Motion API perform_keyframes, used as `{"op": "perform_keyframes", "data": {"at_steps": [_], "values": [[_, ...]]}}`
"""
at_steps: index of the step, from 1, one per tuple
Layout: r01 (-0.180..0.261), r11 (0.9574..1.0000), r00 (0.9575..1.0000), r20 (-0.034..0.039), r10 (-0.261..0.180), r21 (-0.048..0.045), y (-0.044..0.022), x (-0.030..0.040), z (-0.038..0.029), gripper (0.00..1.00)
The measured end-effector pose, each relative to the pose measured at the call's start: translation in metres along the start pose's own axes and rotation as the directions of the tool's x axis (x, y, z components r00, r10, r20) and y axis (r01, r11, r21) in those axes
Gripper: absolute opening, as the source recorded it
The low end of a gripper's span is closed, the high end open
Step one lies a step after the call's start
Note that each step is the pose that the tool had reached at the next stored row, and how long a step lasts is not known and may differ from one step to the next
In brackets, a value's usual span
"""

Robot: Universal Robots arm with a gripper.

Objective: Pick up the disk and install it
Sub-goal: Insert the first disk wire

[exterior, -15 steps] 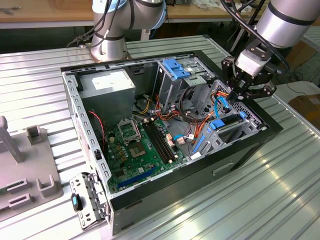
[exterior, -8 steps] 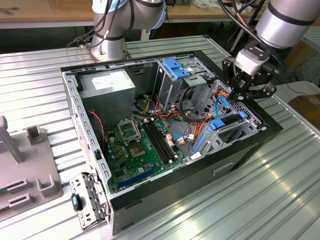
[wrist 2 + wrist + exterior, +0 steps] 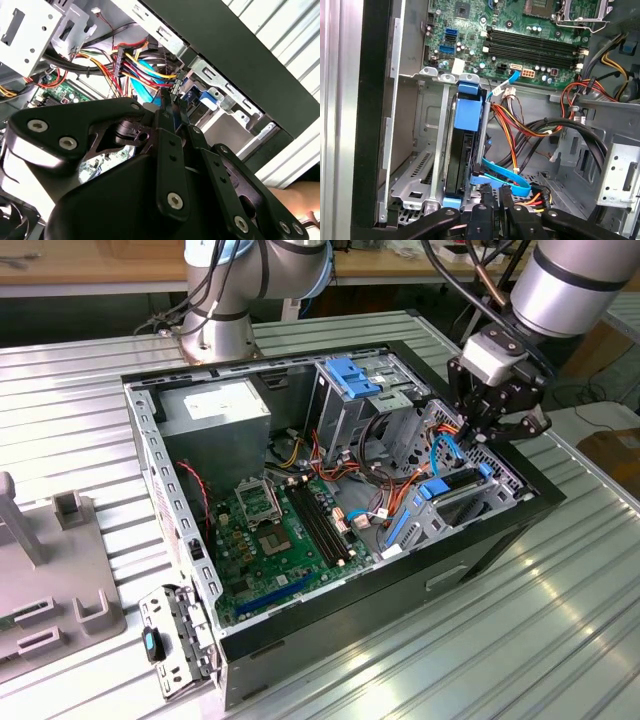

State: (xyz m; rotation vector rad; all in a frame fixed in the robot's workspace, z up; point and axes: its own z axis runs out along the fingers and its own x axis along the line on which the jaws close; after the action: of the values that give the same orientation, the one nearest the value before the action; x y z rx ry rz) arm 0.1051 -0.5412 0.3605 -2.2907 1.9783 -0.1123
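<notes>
First wrist view: we see the disk (image 3: 462, 150) standing on edge inside the drive bay (image 3: 437, 150), with blue rails along its sides. It looks seated or close to it. The gripper (image 3: 495, 197) hangs just at the drive bay's open end, fingers drawn together w/ most likely something thin between them, and not on the disk. A thin blue cable (image 3: 502, 180) crosses right at the bay's mouth, by the fingertips. We judge the disk rigid, dense and heavyish, w/ smooth faces that could slip, and shock-sensitive. Best hold is probably across the plastic rails, not the connector end.
</notes>
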Motion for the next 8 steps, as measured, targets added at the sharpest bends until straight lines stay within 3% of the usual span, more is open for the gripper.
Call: {"op": "perform_keyframes", "data": {"at_steps": [8], "values": [[-0.021,0.9998,0.9998,-0.0029,0.021,0.0004,0.0111,-0.0016,-0.0011,0.18]]}}
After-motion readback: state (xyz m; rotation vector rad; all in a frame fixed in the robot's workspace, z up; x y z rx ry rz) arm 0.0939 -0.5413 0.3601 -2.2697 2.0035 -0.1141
